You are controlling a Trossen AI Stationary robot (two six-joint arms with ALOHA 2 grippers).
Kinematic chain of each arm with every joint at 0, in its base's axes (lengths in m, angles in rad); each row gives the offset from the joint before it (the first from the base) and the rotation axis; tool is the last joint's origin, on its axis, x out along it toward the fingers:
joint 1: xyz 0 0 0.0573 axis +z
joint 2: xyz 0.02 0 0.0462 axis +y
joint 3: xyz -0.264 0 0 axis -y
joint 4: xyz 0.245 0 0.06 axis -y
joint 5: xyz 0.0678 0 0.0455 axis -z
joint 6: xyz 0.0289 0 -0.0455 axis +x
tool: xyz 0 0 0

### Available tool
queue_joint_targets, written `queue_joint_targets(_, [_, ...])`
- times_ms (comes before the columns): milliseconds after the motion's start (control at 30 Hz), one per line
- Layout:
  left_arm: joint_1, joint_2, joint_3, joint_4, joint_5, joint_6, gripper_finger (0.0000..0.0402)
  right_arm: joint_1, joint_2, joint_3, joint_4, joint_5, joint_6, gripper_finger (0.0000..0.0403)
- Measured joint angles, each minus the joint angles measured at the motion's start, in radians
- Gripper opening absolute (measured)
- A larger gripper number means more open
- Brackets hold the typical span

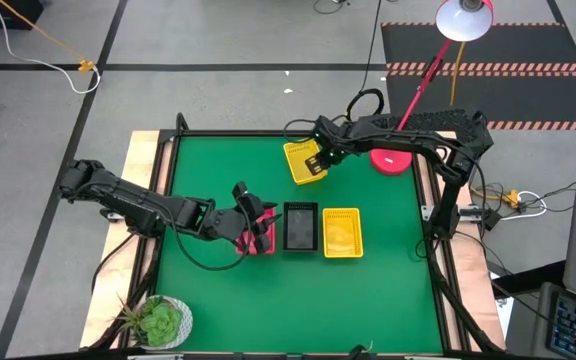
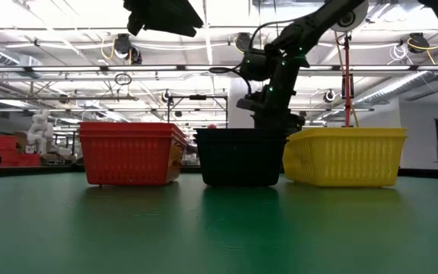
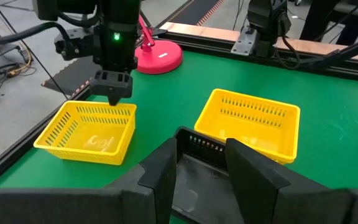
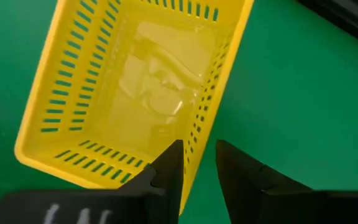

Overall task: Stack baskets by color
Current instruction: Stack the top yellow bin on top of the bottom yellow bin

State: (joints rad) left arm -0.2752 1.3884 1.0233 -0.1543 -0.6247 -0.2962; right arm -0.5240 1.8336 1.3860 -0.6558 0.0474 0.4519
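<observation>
**Baskets on the green desk**

A red basket (image 1: 259, 236), a black basket (image 1: 300, 227) and a yellow basket (image 1: 342, 232) stand upright in a close row near the middle. A second yellow basket (image 1: 302, 161) sits apart, farther back, turned askew, open side up.

Green table (image 1: 388, 300); red basket (image 2: 131, 154), black basket (image 2: 238, 157), 2 yellow baskets (image 1: 342, 232) (image 1: 304, 161) with slotted lattice sides; red round lamp base (image 3: 159, 57); dark arms.
</observation>
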Motion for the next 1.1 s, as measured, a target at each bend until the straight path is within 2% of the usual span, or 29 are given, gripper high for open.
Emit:
queue_joint_targets(600, [0.0,0.0,0.0,0.003,0.0,-0.003,0.014,0.0,0.0,-0.036,0.04,0.0,0.0,0.0004])
queue_joint_targets(900, [0.0,0.0,0.0,0.002,0.0,-0.003,0.014,0.002,-0.001,-0.036,0.047,0.001,0.0,0.0036])
queue_joint_targets(1100, [0.0,0.0,0.0,0.002,0.0,-0.003,0.014,0.002,-0.001,-0.054,0.045,0.0,-0.003,0.004])
